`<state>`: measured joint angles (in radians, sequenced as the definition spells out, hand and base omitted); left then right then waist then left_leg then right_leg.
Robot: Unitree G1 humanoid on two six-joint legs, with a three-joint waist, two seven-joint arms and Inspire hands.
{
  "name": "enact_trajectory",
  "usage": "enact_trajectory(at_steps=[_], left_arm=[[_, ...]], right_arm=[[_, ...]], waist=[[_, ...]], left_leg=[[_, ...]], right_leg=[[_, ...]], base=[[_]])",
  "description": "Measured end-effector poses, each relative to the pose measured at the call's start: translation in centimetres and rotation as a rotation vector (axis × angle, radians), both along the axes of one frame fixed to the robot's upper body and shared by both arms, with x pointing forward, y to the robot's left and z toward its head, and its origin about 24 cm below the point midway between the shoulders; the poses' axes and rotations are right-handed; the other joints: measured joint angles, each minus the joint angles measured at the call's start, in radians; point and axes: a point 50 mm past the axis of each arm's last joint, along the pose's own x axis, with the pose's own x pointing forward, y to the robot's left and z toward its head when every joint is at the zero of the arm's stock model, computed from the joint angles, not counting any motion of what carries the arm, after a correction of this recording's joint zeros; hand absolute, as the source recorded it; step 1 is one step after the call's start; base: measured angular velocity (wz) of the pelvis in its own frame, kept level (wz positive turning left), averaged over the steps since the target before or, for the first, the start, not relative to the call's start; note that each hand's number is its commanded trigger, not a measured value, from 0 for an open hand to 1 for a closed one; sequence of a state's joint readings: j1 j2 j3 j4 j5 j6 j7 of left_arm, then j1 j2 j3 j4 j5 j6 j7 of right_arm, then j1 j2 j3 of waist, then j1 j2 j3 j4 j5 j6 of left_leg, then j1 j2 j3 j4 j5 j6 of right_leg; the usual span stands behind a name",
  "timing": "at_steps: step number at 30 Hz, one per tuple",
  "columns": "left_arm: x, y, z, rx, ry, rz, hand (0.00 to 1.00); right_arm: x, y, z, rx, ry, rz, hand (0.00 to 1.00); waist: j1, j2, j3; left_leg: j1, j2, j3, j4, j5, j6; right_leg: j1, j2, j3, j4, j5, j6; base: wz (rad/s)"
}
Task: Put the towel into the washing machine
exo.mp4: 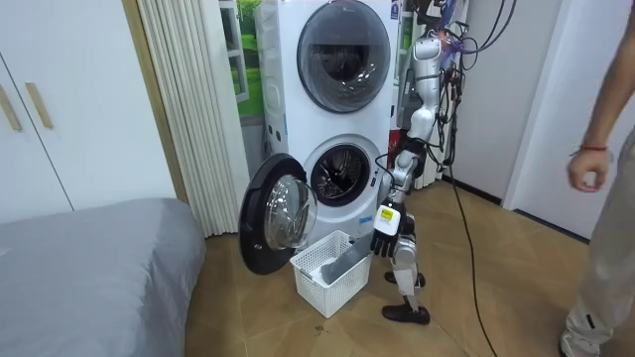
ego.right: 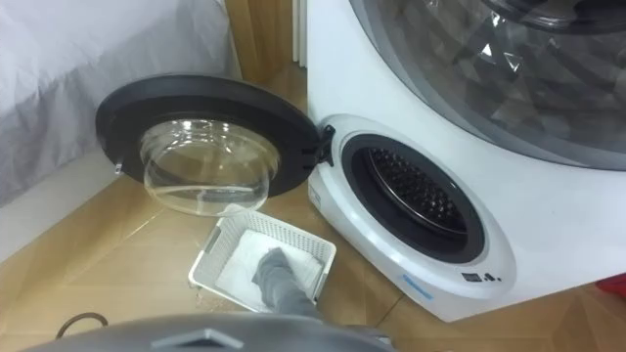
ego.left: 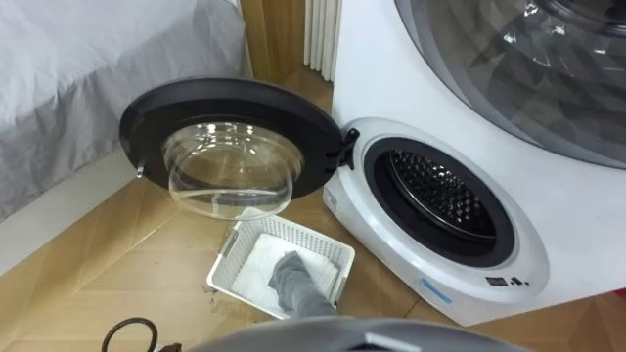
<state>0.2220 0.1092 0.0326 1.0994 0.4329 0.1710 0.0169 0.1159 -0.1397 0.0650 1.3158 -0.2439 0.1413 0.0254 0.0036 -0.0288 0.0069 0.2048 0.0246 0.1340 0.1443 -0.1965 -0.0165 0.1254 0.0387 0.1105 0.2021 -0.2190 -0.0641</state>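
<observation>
One grey towel (ego.left: 291,282) is lying bunched in the white plastic lattice basket (ego.left: 305,235), trailing over its near rim toward the left hand (exo.mp4: 385,238). Whether the fingers are gripping the cloth, cannot tell. Step judged: lifting the towel out. The next move is calling for a raise, then a carry right and far into the washing machine's perforated metal drum (ego.left: 435,196). The round door (ego.left: 230,147), domed glass in a black ring, is hanging wide open at left.

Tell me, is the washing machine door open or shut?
Open: the door stands swung out to the left, and the drum is uncovered.
</observation>
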Motion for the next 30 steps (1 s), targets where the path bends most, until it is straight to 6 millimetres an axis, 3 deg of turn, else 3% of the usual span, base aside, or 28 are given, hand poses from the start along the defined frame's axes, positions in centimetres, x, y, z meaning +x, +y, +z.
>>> enact_trajectory(at_steps=[11, 16, 23, 28, 30], left_arm=[[0.5, 0.0, 0.0, 0.001, -0.013, -0.06, 0.0], [2.7, 0.0, 0.2, 0.03, -0.065, -0.13, 0.0], [9.8, -0.4, 1.7, 0.118, -0.365, -0.232, 0.0], [13.8, -2.1, 2.6, 0.1, -0.488, -0.346, 0.0], [14.9, -2.6, 2.8, 0.09, -0.507, -0.4, 0.0]], right_arm=[[0.3, 0.0, 0.0, 0.015, -0.019, -0.004, 0.0], [1.6, -0.1, 0.1, 0.011, -0.053, 0.002, 0.0], [4.8, -0.7, 0.5, -0.019, -0.175, 0.005, 0.0], [8.3, -0.5, 1.1, -0.006, -0.294, 0.035, 0.0], [10.2, -0.2, 1.4, 0.002, -0.348, 0.056, 0.0]], waist=[[0.0, 0.007, 0.0], [0.001, 0.018, -0.0013], [-0.001, 0.028, -0.0025], [-0.002, 0.03, 0.0064], [-0.009, 0.025, 0.0168]], left_leg=[[-0.007, 0.0, 0.004, 0.0, 0.0, 0.0], [-0.053, 0.0, 0.0, 0.001, 0.0, 0.0], [-0.159, -0.001, 0.003, 0.011, 0.0, 0.001], [-0.247, 0.0, 0.014, 0.028, 0.001, 0.001], [-0.314, -0.001, 0.027, 0.087, -0.001, 0.002]], right_leg=[[-0.007, 0.0, 0.001, 0.003, -0.001, 0.0], [-0.063, 0.0, -0.001, 0.02, 0.001, 0.002], [-0.172, 0.0, -0.001, 0.04, 0.009, 0.007], [-0.274, 0.003, -0.003, 0.086, 0.018, 0.01], [-0.34, -0.001, 0.0, 0.14, 0.019, 0.01]], base=[[0.0], [0.0], [0.0], [-0.13], [-0.27]])
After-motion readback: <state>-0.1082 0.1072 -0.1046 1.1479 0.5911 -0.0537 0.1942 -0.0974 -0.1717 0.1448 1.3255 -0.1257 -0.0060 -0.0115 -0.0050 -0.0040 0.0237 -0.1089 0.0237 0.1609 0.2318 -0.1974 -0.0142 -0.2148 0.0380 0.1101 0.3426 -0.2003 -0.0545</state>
